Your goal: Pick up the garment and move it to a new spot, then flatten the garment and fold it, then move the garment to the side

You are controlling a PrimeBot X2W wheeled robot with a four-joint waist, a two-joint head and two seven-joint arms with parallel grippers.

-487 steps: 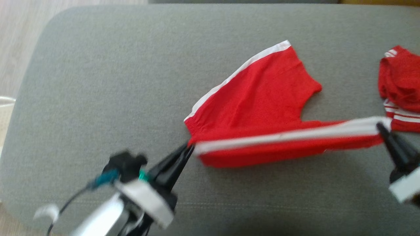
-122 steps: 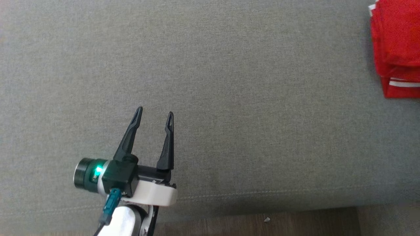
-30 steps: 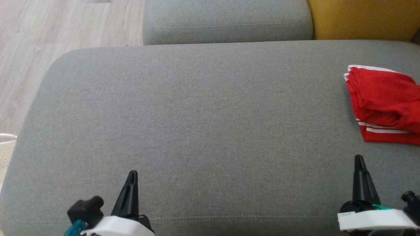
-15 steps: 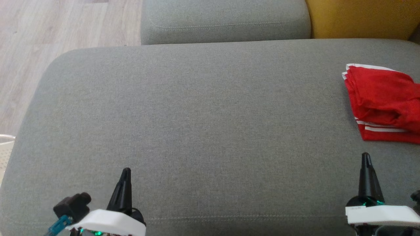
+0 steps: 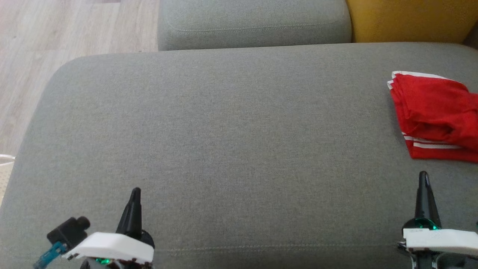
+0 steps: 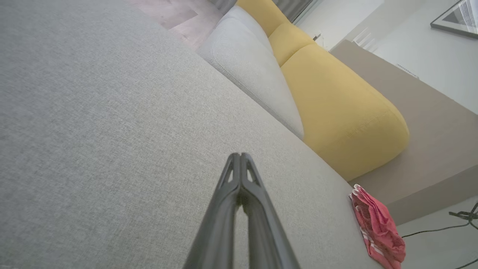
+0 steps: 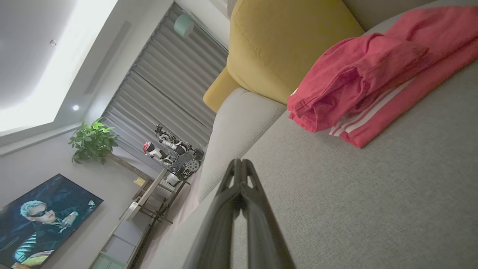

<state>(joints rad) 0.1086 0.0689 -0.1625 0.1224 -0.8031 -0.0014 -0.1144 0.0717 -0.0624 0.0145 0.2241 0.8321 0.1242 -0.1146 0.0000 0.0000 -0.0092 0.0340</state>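
At the seat's near edge on the left, the left gripper (image 5: 135, 191) has its dark fingers (image 6: 224, 209) pressed together into one point. It holds nothing and aims toward the far side over bare grey fabric. The right gripper (image 5: 423, 175) is at the near right in the same way, its fingers (image 7: 224, 209) pressed tip to tip and empty, just on the near side of the garment and apart from it. Whether either tip touches the fabric I cannot tell. Under both is the seat (image 5: 239, 130), a wide grey cushion with rounded corners and a stitched seam along its near edge. The garment (image 5: 429, 108), red with white stripes, lies folded in a thick, slightly lumpy stack at the seat's right end, about midway between the near and far edges. Its right part is cut off by the edge of the head view. White stripes show along its near side and a white edge shows at its far left corner. Beyond the seat a grey back cushion (image 5: 254, 22) stands at the far middle, with a yellow cushion (image 5: 407, 18) against it on the right. Pale wood floor (image 5: 56, 33) runs past the seat's left end. Far off, the right wrist view shows a pleated grey curtain (image 7: 168, 74), a potted plant (image 7: 91, 140) and a wall picture (image 7: 44, 216).
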